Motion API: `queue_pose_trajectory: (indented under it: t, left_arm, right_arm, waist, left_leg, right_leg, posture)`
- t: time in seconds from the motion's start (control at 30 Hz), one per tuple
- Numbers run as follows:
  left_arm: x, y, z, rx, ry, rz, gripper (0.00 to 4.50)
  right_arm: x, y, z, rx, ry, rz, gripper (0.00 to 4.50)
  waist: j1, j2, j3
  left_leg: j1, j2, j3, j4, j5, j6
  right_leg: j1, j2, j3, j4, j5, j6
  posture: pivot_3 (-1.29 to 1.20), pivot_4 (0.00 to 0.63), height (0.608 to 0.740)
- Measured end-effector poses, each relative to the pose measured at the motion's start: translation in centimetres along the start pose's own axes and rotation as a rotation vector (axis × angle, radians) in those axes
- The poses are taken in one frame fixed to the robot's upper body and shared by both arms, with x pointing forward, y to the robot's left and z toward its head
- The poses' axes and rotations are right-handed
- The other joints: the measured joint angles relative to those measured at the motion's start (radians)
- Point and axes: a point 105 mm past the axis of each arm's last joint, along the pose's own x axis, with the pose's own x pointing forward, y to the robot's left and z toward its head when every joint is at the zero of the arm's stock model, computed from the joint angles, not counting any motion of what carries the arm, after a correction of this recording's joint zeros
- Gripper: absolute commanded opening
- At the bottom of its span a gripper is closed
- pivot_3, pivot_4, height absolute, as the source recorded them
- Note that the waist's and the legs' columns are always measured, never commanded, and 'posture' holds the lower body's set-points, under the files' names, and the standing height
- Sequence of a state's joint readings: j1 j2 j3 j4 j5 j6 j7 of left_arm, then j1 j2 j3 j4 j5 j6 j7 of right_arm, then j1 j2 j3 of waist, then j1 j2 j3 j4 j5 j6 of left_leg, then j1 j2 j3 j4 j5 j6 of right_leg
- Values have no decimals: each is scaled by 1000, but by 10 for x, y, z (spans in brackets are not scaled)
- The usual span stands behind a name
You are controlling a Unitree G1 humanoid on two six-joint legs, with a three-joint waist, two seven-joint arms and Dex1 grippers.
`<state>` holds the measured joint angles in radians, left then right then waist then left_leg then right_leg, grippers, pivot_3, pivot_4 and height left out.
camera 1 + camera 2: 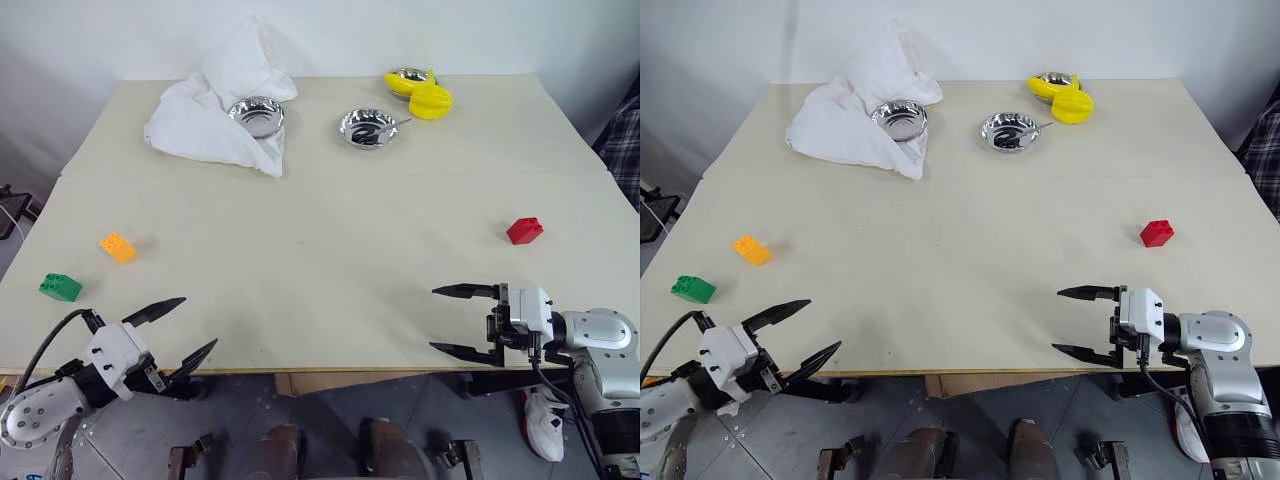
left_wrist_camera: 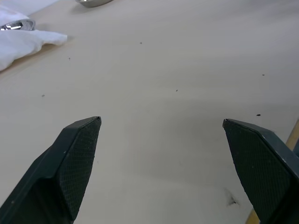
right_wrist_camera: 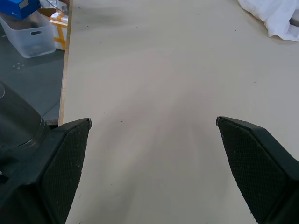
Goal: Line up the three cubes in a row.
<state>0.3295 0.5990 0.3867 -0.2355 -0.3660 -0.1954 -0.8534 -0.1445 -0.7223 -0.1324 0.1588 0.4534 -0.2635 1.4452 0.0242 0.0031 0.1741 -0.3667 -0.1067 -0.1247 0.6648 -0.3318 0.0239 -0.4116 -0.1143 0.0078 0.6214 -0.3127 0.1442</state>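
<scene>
Three small studded cubes lie apart on the pale table (image 1: 320, 260). The green cube (image 1: 60, 287) rests near the left edge, and the orange-yellow cube (image 1: 118, 247) lies just beyond it. Far over on the right sits the red cube (image 1: 524, 230). My left gripper (image 1: 190, 328) hovers open at the front left corner, nothing between its fingers, a short way from the green cube. At the front right edge my right gripper (image 1: 450, 320) is open too, pointing left across the table, with the red cube farther back beyond it.
At the back left a crumpled white cloth (image 1: 215, 110) carries a steel bowl (image 1: 256, 115). A second steel bowl (image 1: 367, 127) stands mid-back, and a third bowl (image 1: 405, 76) holds rounded yellow plastic pieces (image 1: 430, 99). A clear plastic bin (image 3: 29, 32) stands on the floor off the table's edge.
</scene>
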Motion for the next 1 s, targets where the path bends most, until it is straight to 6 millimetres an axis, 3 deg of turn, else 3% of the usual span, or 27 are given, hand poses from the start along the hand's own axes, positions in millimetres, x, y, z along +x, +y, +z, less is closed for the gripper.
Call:
queue_pose_trajectory:
  t: [0.1, 0.23, 0.43, 0.5, 0.6, 0.67, 0.8, 1.0]
  left_arm:
    - [0, 0, -1, -8, 5, 0, 4446]
    - [2, 2, 3, -61, -33, -11, 4446]
    - [29, -17, 39, -30, -150, -190, 4446]
    - [40, -19, 50, -54, -197, -209, 4446]
    - [63, -28, 64, -146, -276, -257, 4446]
    - [72, -34, 65, -195, -292, -269, 4446]
    - [78, -36, 68, -209, -306, -279, 4446]
    - [80, -41, 65, -207, -288, -293, 4446]
  right_arm:
    - [0, -1, 0, 2, 0, -16, 4500]
    - [-12, -7, 0, 30, -13, -177, 4500]
    - [-52, -22, -11, 83, -23, -591, 4500]
    - [-68, -21, -20, 115, -10, -727, 4500]
    - [-118, -12, -48, 193, 81, -1061, 4500]
    - [-139, -5, -62, 233, 136, -1194, 4500]
    - [-143, -15, -65, 262, 155, -1271, 4500]
    - [-110, -73, -42, 239, 108, -1233, 4500]
  waist:
    - [0, 0, 0]
    - [4, 0, 0]
    - [3, 0, 0]
    - [2, 1, 0]
    - [5, 3, -2]
    - [-2, 4, -2]
    - [-30, 4, -2]
    - [-27, 4, -3]
  left_leg:
    - [0, 0, 0, 0, 0, 0]
    - [0, 0, -1, 0, 0, 0]
    - [0, -1, 0, 1, 0, 0]
    - [1, -1, -1, 0, 0, 0]
    - [1, -2, 0, 0, 0, 0]
    - [1, -2, 3, 0, 0, 0]
    - [9, 1, 10, -2, 1, -1]
    - [12, 1, 13, -3, 1, 0]
  right_leg:
    - [0, 0, 0, 0, 0, 0]
    - [0, 0, 0, 0, 0, 0]
    - [1, 0, 1, 1, 0, 0]
    - [0, 0, 1, 2, 0, 0]
    - [0, 1, 0, 3, 0, 0]
    - [-1, 1, 1, 3, 0, 0]
    - [1, 2, 4, 6, 0, 0]
    - [2, 2, 7, 7, 0, 0]
  posture:
    - [0, 150, 740]
    - [0, 150, 740]
    - [0, 150, 740]
    - [0, 150, 740]
    - [0, 150, 740]
    - [0, 150, 740]
    - [0, 150, 740]
    - [0, 150, 740]
